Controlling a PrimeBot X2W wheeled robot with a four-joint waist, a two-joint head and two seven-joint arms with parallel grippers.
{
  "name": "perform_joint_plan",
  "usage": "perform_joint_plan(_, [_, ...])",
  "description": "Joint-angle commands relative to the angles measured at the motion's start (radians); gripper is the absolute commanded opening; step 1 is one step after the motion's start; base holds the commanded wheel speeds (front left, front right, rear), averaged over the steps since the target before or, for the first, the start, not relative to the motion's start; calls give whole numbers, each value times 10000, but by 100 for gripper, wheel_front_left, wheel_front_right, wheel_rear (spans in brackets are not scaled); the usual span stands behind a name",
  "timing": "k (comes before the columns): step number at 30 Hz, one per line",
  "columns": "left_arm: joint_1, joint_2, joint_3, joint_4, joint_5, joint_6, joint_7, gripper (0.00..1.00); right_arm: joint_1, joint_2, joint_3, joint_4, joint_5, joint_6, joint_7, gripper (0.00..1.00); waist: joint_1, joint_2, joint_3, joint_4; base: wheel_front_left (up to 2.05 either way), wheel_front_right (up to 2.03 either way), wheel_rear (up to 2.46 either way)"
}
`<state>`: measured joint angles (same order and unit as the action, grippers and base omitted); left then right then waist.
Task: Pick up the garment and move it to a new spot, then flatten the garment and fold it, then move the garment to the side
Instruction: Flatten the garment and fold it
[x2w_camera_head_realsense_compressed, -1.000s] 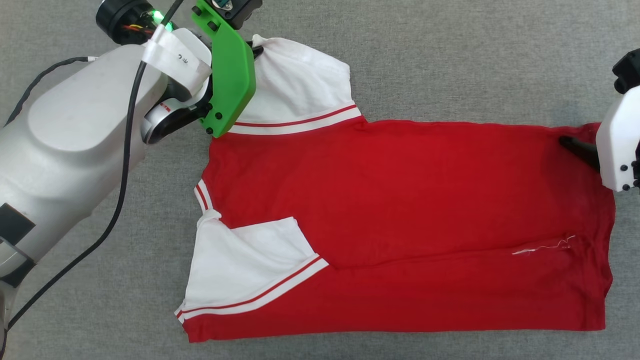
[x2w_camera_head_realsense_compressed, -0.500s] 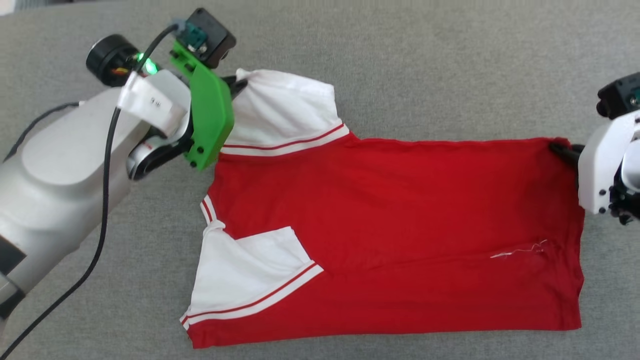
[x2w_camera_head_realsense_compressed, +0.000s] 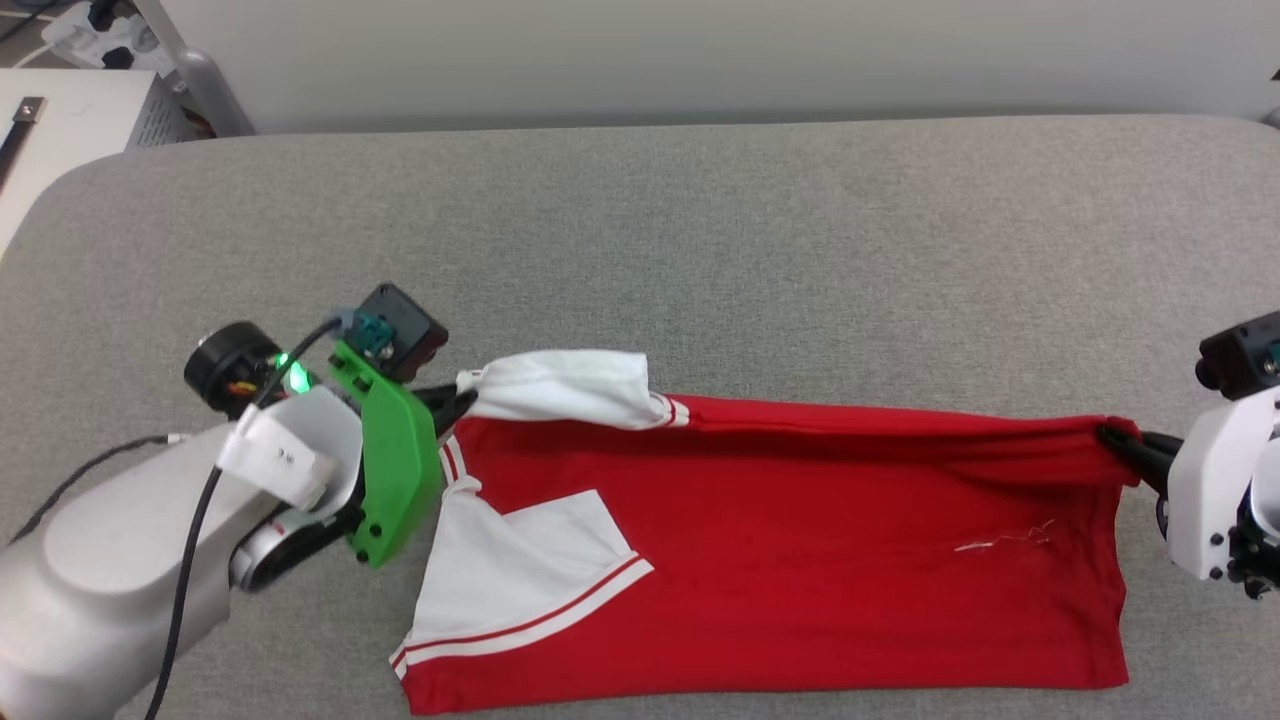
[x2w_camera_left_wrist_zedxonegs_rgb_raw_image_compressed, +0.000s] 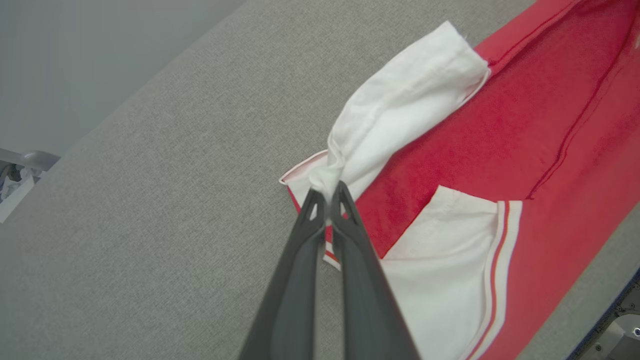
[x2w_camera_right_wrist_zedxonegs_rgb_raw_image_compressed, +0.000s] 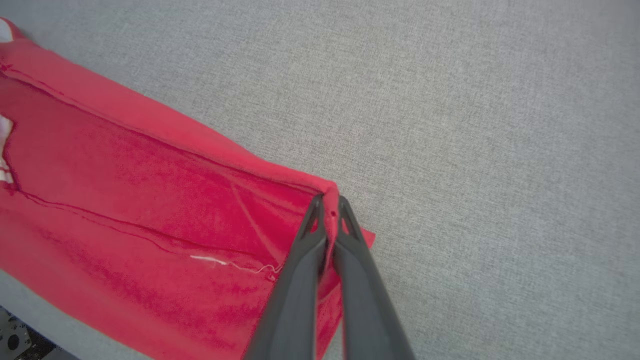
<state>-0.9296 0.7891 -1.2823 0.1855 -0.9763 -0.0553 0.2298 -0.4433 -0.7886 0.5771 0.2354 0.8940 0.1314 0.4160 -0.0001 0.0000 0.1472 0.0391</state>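
Note:
The garment (x2w_camera_head_realsense_compressed: 800, 560), a red T-shirt with white striped sleeves, lies across the grey padded table, its far edge raised and stretched between both grippers. My left gripper (x2w_camera_head_realsense_compressed: 462, 398) is shut on the far white sleeve (x2w_camera_head_realsense_compressed: 560, 385); in the left wrist view its fingers (x2w_camera_left_wrist_zedxonegs_rgb_raw_image_compressed: 327, 200) pinch bunched white cloth (x2w_camera_left_wrist_zedxonegs_rgb_raw_image_compressed: 400, 120). My right gripper (x2w_camera_head_realsense_compressed: 1118, 437) is shut on the far hem corner; the right wrist view shows red fabric (x2w_camera_right_wrist_zedxonegs_rgb_raw_image_compressed: 150, 200) clamped between its tips (x2w_camera_right_wrist_zedxonegs_rgb_raw_image_compressed: 329, 206). The near sleeve (x2w_camera_head_realsense_compressed: 520, 570) lies flat on the red body.
The grey padded table (x2w_camera_head_realsense_compressed: 760, 260) stretches bare beyond the shirt to a pale wall. A white cabinet (x2w_camera_head_realsense_compressed: 60, 130) and a metal leg (x2w_camera_head_realsense_compressed: 200, 80) stand past the far left corner. The shirt's near edge lies close to the table's front edge.
The right gripper has shut on the hem corner. Both grippers have lifted the shirt's far edge, which now folds over toward me, and the head camera has tilted up.

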Motion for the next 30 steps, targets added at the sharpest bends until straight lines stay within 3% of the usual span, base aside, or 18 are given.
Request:
perform_joint_plan(1, [415, 165, 21, -177, 35, 152, 6, 0, 294, -44, -86, -73, 83, -7, -106, 0, 1, 0, -272, 39, 0, 0, 0])
perform_joint_plan(6, [1765, 599, 21, -1068, -87, 719, -80, 0, 1295, -13, -355, -230, 207, -7, -143, 0, 1, 0, -609, 15, 0, 0, 0])
perform_joint_plan(7, [2572, 743, 21, -1470, -180, 1057, -91, 0, 1862, 78, -513, -316, 249, -7, -125, 0, 1, 0, -723, 4, 0, 0, 0])
perform_joint_plan(11, [3445, 773, 21, -1744, -302, 1364, -150, 0, 2480, 221, -687, -344, 259, -7, -42, 0, 1, 0, -766, -2, 0, 0, 0])
perform_joint_plan(16, [4016, 546, 31, -1604, -466, 1490, -264, 0, 3009, 505, -803, -82, 133, -7, 109, 0, 1, 0, -540, 32, 0, 0, 0])
perform_joint_plan(23, [4150, 61, 51, -615, -438, 1303, -445, 0, 2992, 1142, -673, 587, -308, -7, -73, 0, 1, 0, -203, 3, 0, 0, 0])
perform_joint_plan(24, [4159, 19, 86, -519, -425, 1342, -549, 0, 2974, 1207, -704, 651, -324, -7, -159, 20, 1, 0, -206, -2, 0, 0, 0])
perform_joint_plan(25, [4177, -13, 140, -428, -428, 1386, -681, 52, 2952, 1275, -752, 701, -339, -7, -270, 80, 1, 0, -232, -13, 0, 0, 0])
perform_joint_plan(26, [4199, -12, 182, -388, -418, 1420, -800, 98, 2929, 1299, -775, 703, -377, -7, -361, 100, 1, 0, -266, -37, 0, 0, 0])
perform_joint_plan(30, [4453, 18, 582, -369, -392, 1938, -1764, 100, 2915, 1287, -989, 499, -388, -7, -827, 100, 1, 0, -507, -144, 0, 0, 0])
